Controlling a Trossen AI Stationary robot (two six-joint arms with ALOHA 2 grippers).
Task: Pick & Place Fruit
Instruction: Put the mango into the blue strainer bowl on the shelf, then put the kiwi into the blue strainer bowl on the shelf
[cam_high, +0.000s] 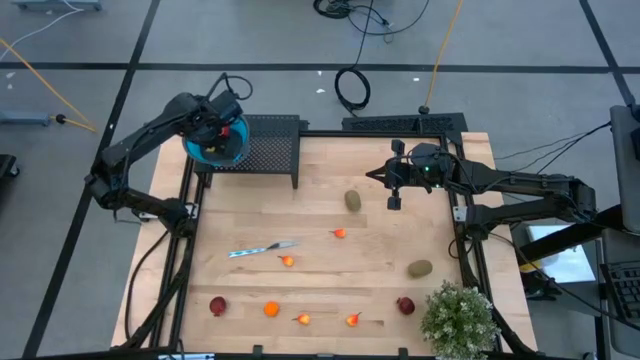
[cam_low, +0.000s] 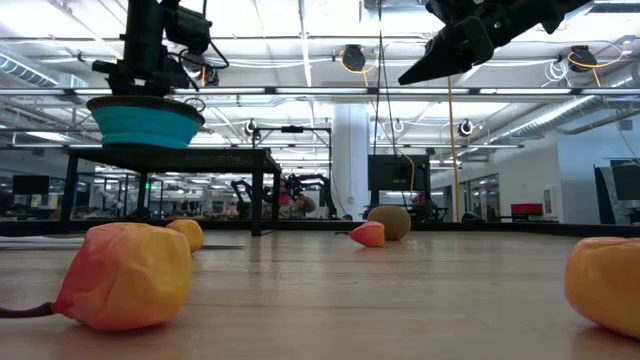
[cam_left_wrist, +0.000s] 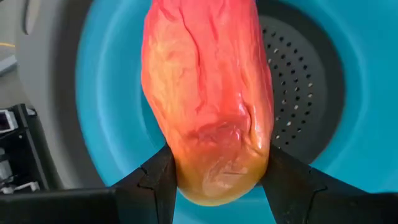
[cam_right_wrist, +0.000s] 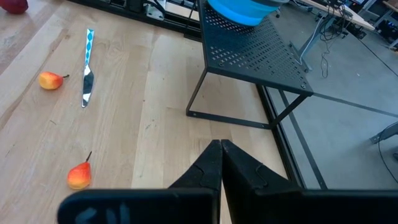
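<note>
The high view looks straight down on the whole wooden table (cam_high: 330, 250) from well above, taking in both arms. The low view sits at table-top height, facing level across the boards toward the room, with two orange-red fruit close to its lens. The left wrist view looks past the left gripper (cam_left_wrist: 217, 180) from very near, straight down into the blue bowl (cam_left_wrist: 348, 81) just below it; that bowl also shows in the high, low and right wrist views. The right wrist view faces forward past the right gripper (cam_right_wrist: 221, 163) over the table, sharing the knife (cam_right_wrist: 87, 71) ahead of it with the high view.
</note>
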